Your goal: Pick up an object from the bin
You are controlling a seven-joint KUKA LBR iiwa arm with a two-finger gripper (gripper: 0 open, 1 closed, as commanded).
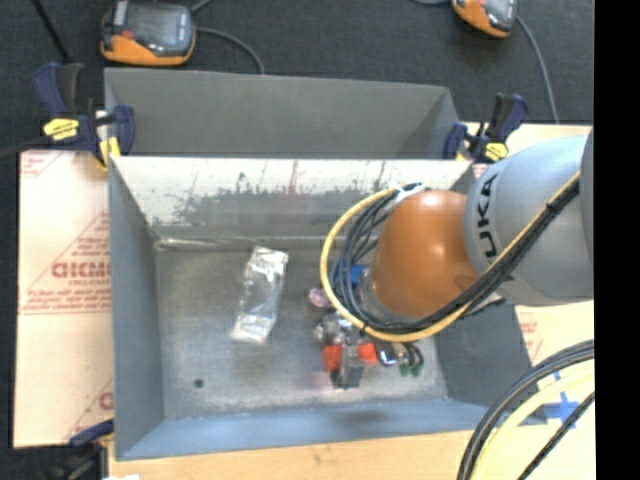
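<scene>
floor [320, 28]: dark, matte | far side: two orange-and-black devices [147, 31], cabled

robotics lab; kuka arm [530, 233] over grey metal bin [132, 298]; cabled devices [147, 31] nearby

gripper [345, 366] sat low in bin [130, 298], right of centre | over small heap [368, 353] of red, green bits | clear crinkled packet [260, 295] lay apart, leftward

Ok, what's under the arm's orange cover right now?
Poking out below it: the gripper among small red and green bits. Whatever lies beneath the cover itself is hidden. The clear packet lies apart, left.
</scene>
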